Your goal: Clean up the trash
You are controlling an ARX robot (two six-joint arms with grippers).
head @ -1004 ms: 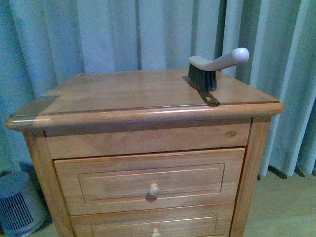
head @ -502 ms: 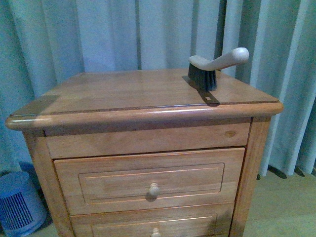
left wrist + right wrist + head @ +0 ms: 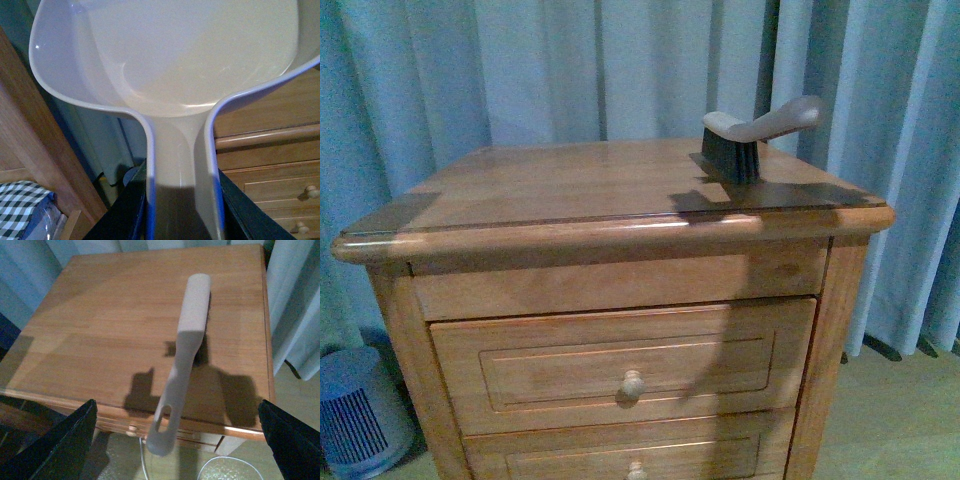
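Observation:
A hand brush [image 3: 745, 140] with a pale handle and dark bristles stands on the back right of the wooden nightstand's top [image 3: 570, 185]. In the right wrist view the brush [image 3: 186, 350] lies lengthwise below my right gripper [image 3: 177, 440]. That gripper hangs open above the handle's looped end, its dark fingers [image 3: 67, 440] spread wide to either side. My left gripper [image 3: 182, 210] is shut on the handle of a pale dustpan [image 3: 175, 60], whose empty scoop fills the left wrist view. No trash shows in any view. Neither arm appears in the front view.
Pale curtains [image 3: 550, 70] hang close behind and beside the nightstand. Its drawers with round knobs [image 3: 632, 383] face me. A round slotted appliance [image 3: 355, 415] stands on the floor at lower left. A cable [image 3: 225, 465] lies on the floor by the stand. A checked cloth [image 3: 22, 200] shows beside other wooden furniture.
A shadow has spread over the front right of the nightstand's top and down its drawer fronts. The brush has not moved.

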